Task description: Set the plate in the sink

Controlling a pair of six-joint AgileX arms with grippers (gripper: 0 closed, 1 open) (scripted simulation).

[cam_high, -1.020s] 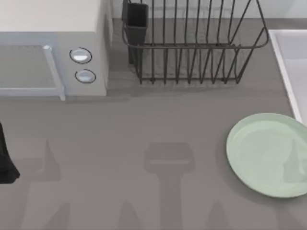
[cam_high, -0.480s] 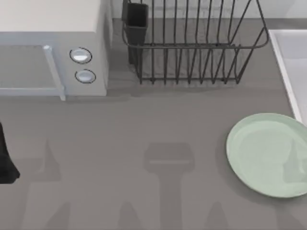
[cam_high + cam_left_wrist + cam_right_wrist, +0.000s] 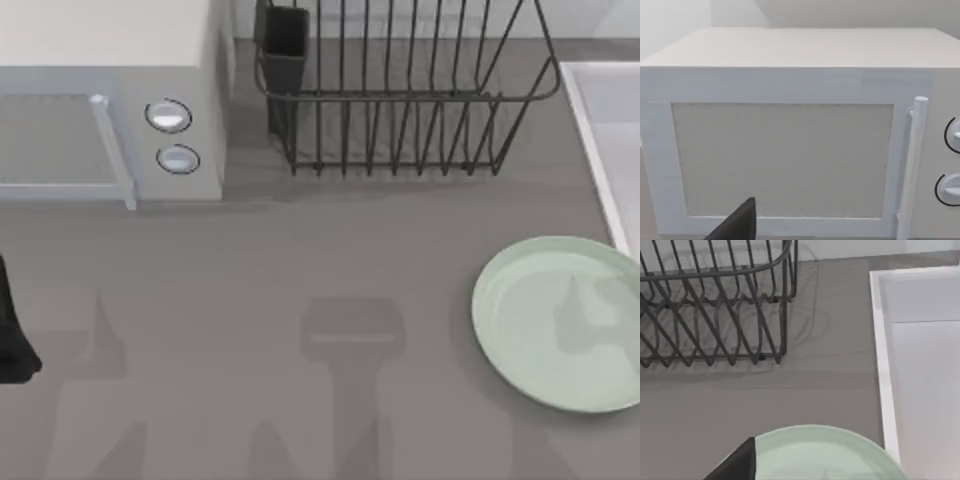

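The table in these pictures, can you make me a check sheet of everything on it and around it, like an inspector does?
Surface: grey table, flat, with soft shadows on it.
Job's things: the plate, mint green, lies flat on the table at the right, not yet in the sink; the sink's pale rim sits just beyond the plate.
Clutter: a dark wire dish rack at the back, with a dark cup holder on its left corner.
Claws: a dark part of the left arm is at the table's left edge; a dark fingertip of the right claw hangs near the plate's rim.
Cables: nothing seen.
Surroundings: a white microwave, door shut, at the back left.
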